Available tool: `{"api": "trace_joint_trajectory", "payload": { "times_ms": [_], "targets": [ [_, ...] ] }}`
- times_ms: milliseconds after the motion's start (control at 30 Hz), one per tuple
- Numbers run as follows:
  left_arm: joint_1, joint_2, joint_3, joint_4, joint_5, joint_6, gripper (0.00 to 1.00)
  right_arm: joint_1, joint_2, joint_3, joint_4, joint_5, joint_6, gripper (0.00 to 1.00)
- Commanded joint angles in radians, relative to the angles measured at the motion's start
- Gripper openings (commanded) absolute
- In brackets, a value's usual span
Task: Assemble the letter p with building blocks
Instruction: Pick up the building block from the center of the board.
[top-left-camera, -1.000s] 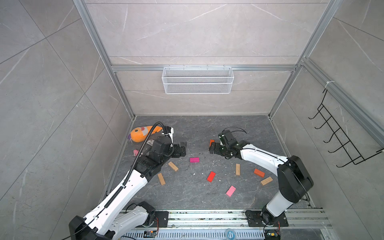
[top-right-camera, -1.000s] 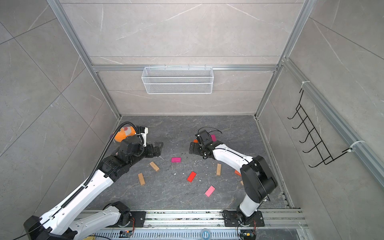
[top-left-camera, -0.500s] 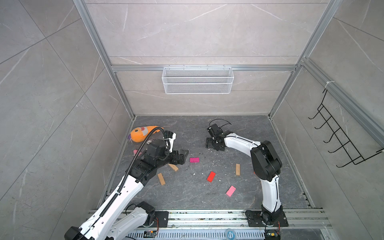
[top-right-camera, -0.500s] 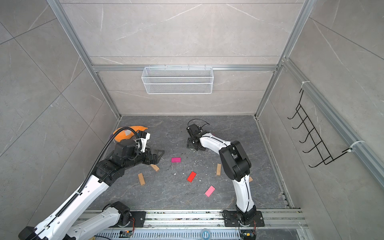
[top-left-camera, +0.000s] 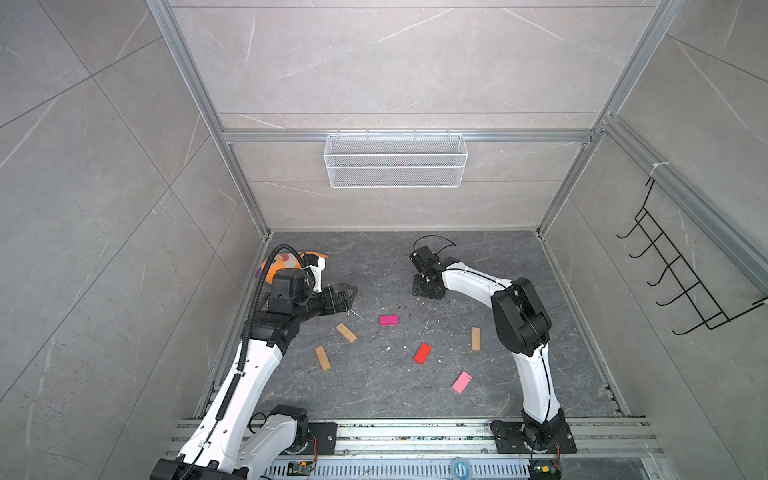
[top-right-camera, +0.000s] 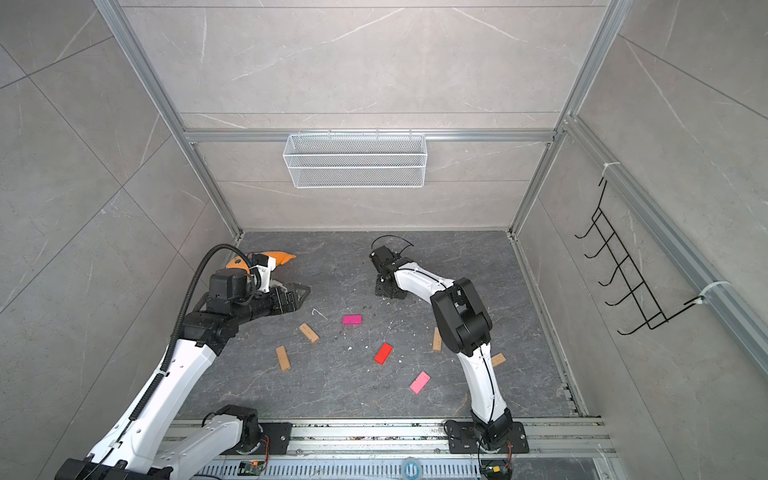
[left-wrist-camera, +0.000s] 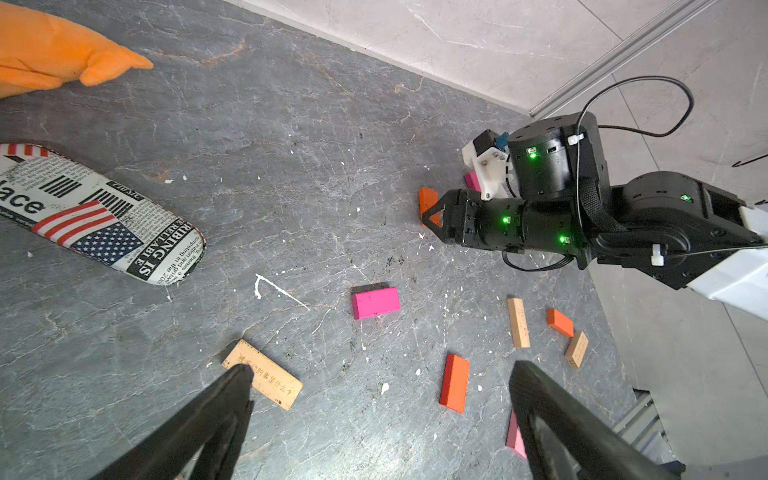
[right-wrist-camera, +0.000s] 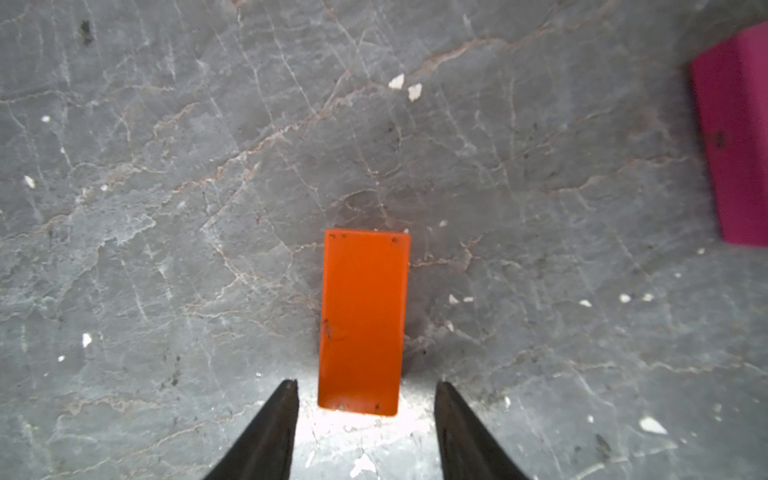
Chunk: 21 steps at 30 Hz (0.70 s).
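Closest to my bases, on the grey stone floor (top-left-camera: 374, 399), the building blocks lie flat, loose and scattered. The light-pink brick (top-left-camera: 461, 382) is nearest, and the red brick (top-left-camera: 422, 353) sits a little farther in toward the middle. On my left side lies the nearest tan brick (top-left-camera: 323, 358), with the second tan brick (top-left-camera: 346, 332) just beyond it. A third tan brick (top-left-camera: 475, 339) rests beside my right elbow. On the outer side of that arm a small orange brick (left-wrist-camera: 560, 322) and a fourth tan brick (left-wrist-camera: 577, 349) lie close together. Past these, mid-floor, is the magenta brick (top-left-camera: 388, 319), well clear of the rest. My left gripper (left-wrist-camera: 380, 372) hangs over the floor with its jaws spread wide and nothing between them. In the left wrist view one fingertip (left-wrist-camera: 239, 380) crosses in front of the second tan brick's corner. Farther back, my right gripper (right-wrist-camera: 365, 384) points down at the orange brick (right-wrist-camera: 361, 320). Its jaws stand apart on either side of the brick's end, with a sliver of floor showing on each side — not gripping it. A second magenta brick (right-wrist-camera: 735, 137) lies near, just beyond. At the far left sit a newspaper-print insole (left-wrist-camera: 95, 216) and the orange plush toy (top-left-camera: 286, 259) — and on the back wall hangs a wire basket (top-left-camera: 395, 160).
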Motion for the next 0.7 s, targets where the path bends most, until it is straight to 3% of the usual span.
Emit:
{"api": "trace_joint_trajectory", "payload": {
  "times_ms": [0, 267, 667],
  "targets": [
    [0.005, -0.003, 0.017, 0.005, 0.048, -0.005, 0.99, -0.004, 0.044, 0.037, -0.032, 0.022, -0.005, 0.5],
    [0.008, 0.015, 0.013, 0.012, 0.065, -0.009, 0.99, -0.004, 0.084, 0.087, -0.066, 0.033, -0.004, 0.45],
    [0.011, 0.021, 0.01, 0.016, 0.074, -0.012, 0.99, 0.001, 0.032, 0.033, -0.052, 0.053, 0.008, 0.28]
  ]
}}
